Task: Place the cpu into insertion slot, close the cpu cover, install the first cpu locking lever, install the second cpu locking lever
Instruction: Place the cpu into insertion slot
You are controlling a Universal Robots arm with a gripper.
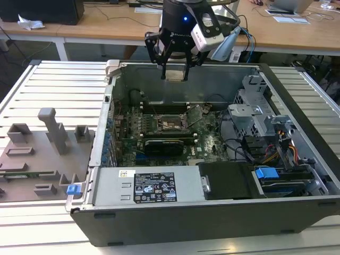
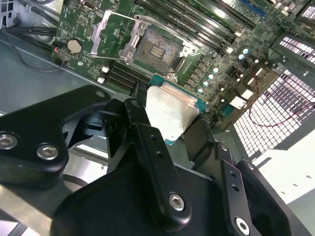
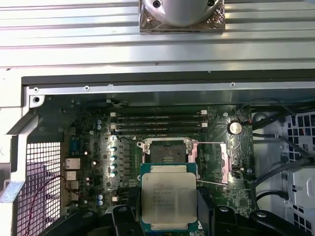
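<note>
While it hangs above the open computer case (image 1: 223, 85), the gripper (image 1: 175, 76) is clamped on the cpu (image 1: 175, 74) by its edges. The insertion slot (image 3: 167, 150) lies bare on the motherboard (image 3: 93, 162) below, its cpu cover (image 2: 98, 30) swung open.

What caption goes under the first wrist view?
The fingers grip the cpu, with the open insertion slot on the green motherboard beyond.

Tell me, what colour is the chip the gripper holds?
The cpu is silver-grey on top with a teal-green rim, clearest in the first wrist view.
</note>
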